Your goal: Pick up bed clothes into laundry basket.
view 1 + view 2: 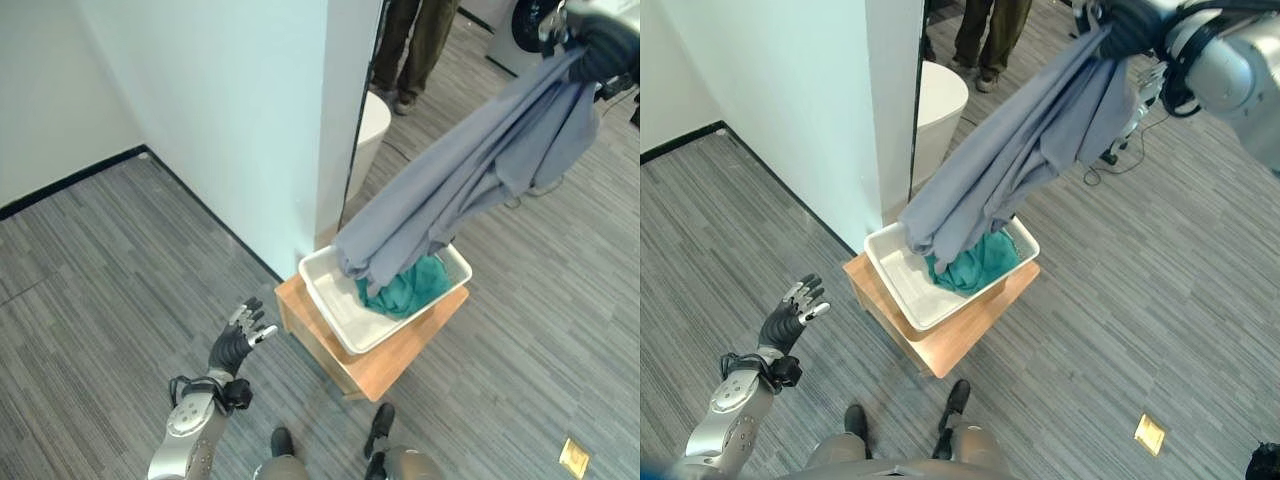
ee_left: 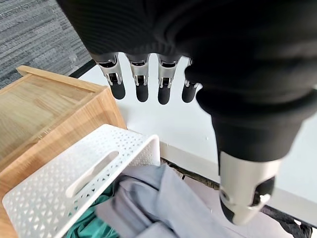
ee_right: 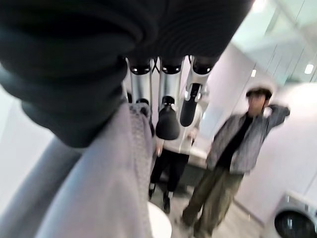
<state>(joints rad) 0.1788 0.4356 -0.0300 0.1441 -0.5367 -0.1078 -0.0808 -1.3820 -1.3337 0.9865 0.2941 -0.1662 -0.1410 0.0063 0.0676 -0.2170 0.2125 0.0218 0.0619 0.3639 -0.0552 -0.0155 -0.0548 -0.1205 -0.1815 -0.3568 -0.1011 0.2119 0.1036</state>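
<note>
My right hand (image 1: 1130,25), fingers clamped on the grey sheet (image 1: 470,180), holds it high at two o'clock, its length slanting down into the basket (image 1: 335,310).

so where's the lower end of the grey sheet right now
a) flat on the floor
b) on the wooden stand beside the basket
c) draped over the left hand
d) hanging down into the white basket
d: the right hand, raised high, grips the grey sheet, whose lower end drops into the white laundry basket above the teal cloth.
</note>
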